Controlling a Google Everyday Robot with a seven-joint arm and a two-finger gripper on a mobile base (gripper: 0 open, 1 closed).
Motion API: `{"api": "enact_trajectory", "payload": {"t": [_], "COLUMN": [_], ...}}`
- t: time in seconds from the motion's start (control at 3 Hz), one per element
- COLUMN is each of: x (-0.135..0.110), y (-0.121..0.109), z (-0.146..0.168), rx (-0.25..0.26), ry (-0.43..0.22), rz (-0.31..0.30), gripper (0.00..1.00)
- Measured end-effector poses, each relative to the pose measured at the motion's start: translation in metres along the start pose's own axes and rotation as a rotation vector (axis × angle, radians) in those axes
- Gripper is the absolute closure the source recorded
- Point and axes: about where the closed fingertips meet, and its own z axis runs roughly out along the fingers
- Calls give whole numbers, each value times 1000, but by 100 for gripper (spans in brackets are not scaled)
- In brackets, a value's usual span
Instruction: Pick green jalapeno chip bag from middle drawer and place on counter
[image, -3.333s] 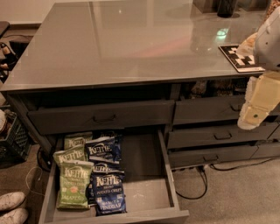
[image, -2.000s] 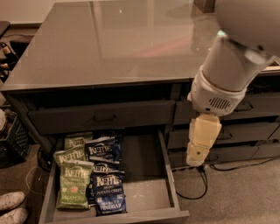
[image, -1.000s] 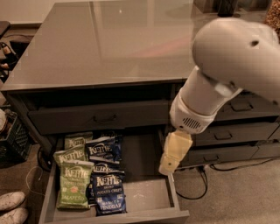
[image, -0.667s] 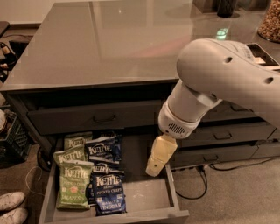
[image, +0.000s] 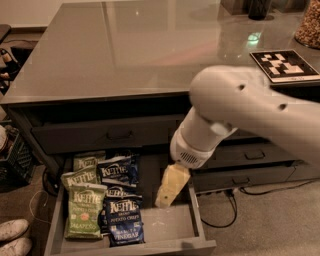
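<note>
While end effector (image: 168, 192) hangs over middle drawer (image: 172, 226) | green jalapeno chip bag (image: 82, 211) seemingly untouched | grip: cannot tell

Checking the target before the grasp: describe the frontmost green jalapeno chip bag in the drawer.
The green jalapeno chip bag is crinkly light green, with a white Kettle logo and a small red emblem. It lies flat, face up, at the front left of the open middle drawer, touching a dark blue bag. The gripper hovers apart from it.

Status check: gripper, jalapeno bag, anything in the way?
Gripper over open middle drawer, right of the bags. Green jalapeno chip bag front left in drawer, untouched. Blue Kettle bags lie between.
</note>
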Motion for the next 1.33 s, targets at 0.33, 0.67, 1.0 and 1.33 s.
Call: {"api": "enact_trajectory", "payload": {"t": [0.33,0.67,1.0,1.33], "x": [-13,-24,-23,-28], "y": [-3,-4,-4,1], "z": [49,88,92,101], "rx": [-3,-65,-73,-77], "ry": [-30,-68,-69,-66], "rz": [11,37,41,21], "gripper": [0,0,0,0]}}
